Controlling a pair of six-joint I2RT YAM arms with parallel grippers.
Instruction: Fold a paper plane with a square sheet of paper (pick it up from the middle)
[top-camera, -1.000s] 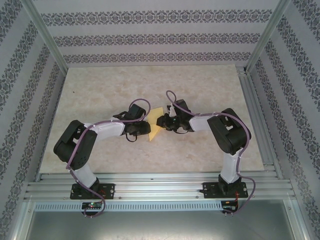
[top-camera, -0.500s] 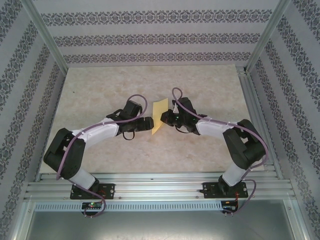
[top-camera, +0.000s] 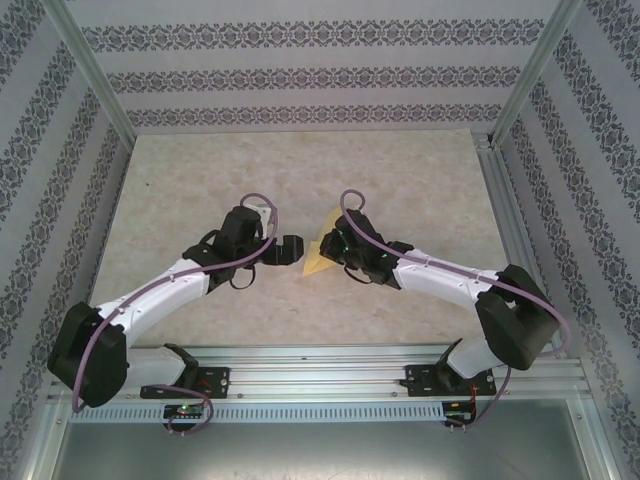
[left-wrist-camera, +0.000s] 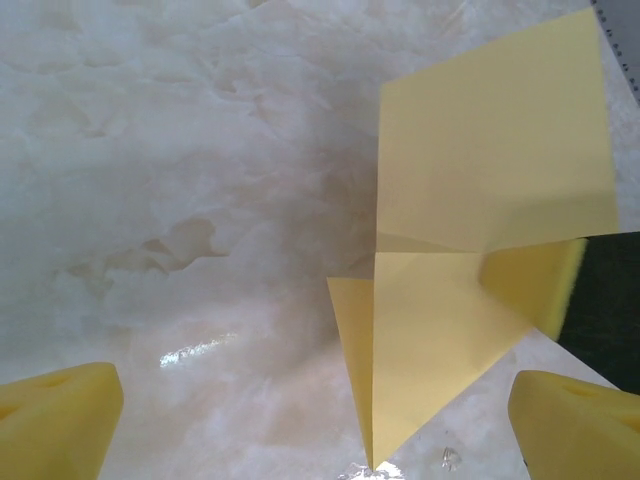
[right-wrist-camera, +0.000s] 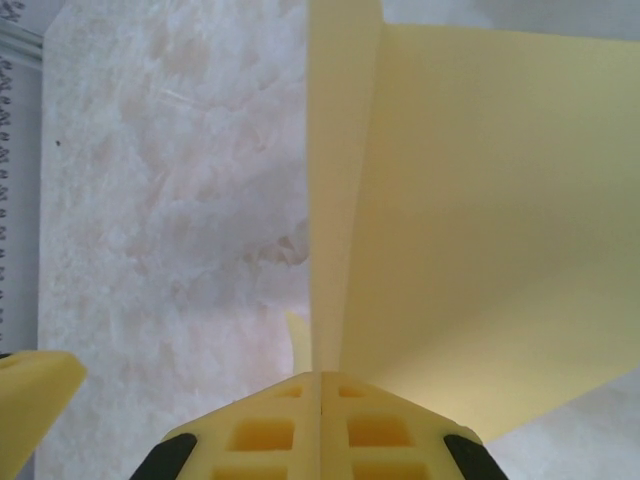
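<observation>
The square sheet of paper (top-camera: 318, 264) is yellow and partly folded, held up above the marble table (top-camera: 200, 180) between the two arms. In the left wrist view the paper (left-wrist-camera: 450, 330) shows a centre crease, a narrow flap on its left and a broad flap above. My right gripper (right-wrist-camera: 322, 385) is shut on the paper (right-wrist-camera: 480, 200), pinching its folded edge between the yellow pads (right-wrist-camera: 270, 435). My left gripper (left-wrist-camera: 315, 405) is open wide, its pads (left-wrist-camera: 55, 420) on either side of the paper's lower corner and not touching it. Seen from above, the left gripper (top-camera: 288, 250) and right gripper (top-camera: 328, 243) face each other.
An aluminium rail (top-camera: 510, 230) runs along the table's right edge, and the frame (top-camera: 320, 365) with the arm bases lies along the near edge. Patterned walls (top-camera: 300, 80) enclose the back and sides. The right gripper's black finger (left-wrist-camera: 605, 300) shows at the right of the left wrist view.
The left gripper has opened and let go of the paper. The right gripper has shut on it. Both arms have stretched forward, and the paper has been lifted up.
</observation>
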